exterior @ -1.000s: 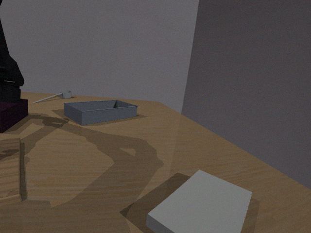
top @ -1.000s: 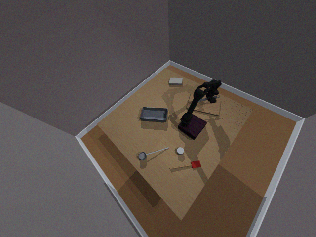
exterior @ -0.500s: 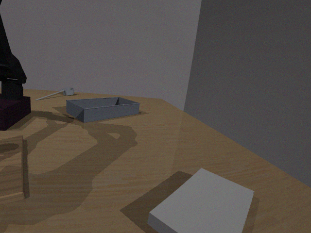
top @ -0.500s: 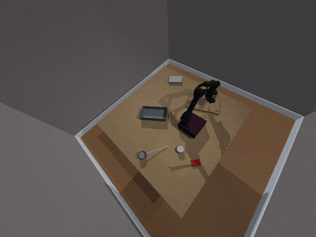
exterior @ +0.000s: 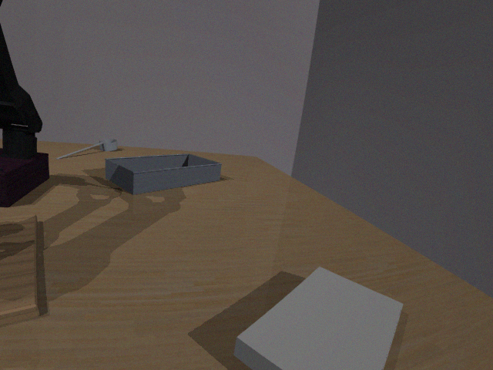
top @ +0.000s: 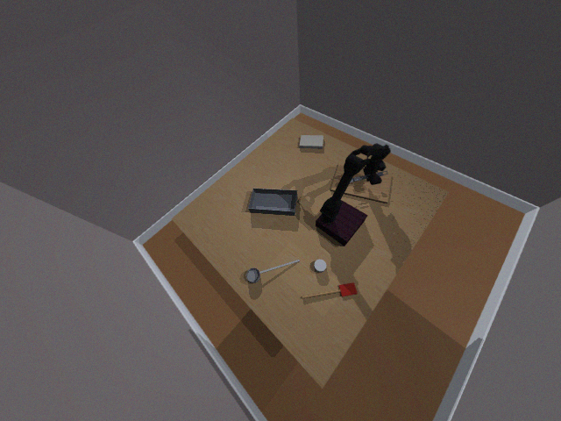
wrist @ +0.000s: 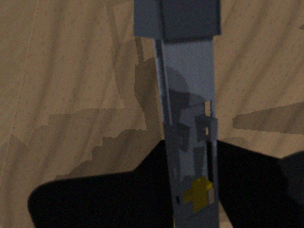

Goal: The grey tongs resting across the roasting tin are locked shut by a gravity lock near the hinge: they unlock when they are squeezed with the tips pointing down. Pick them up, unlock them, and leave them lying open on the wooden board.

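Observation:
My gripper [top: 374, 177] [wrist: 181, 143] is shut on the grey tongs [top: 358, 178] [wrist: 190, 71], with a black finger on each side of them. In the wrist view the tongs run from top to bottom, arms close together, with a yellow piece [wrist: 199, 194] between the fingers. Whether they are locked cannot be told. Gripper and tongs are over the wooden board [top: 382, 194] [exterior: 19, 278] [wrist: 266, 66]; the gap between tongs and board is hard to judge. The roasting tin [top: 273, 210] [exterior: 175, 179] stands on the table with nothing across it.
The arm's dark base block [top: 343, 222] [exterior: 24, 179] stands between tin and board. A white block [top: 311, 140] [exterior: 326, 318] lies near the far corner. A ladle [top: 252, 274] [exterior: 108, 146], a white round pot [top: 320, 265] and a red spatula [top: 348, 289] lie beyond the base.

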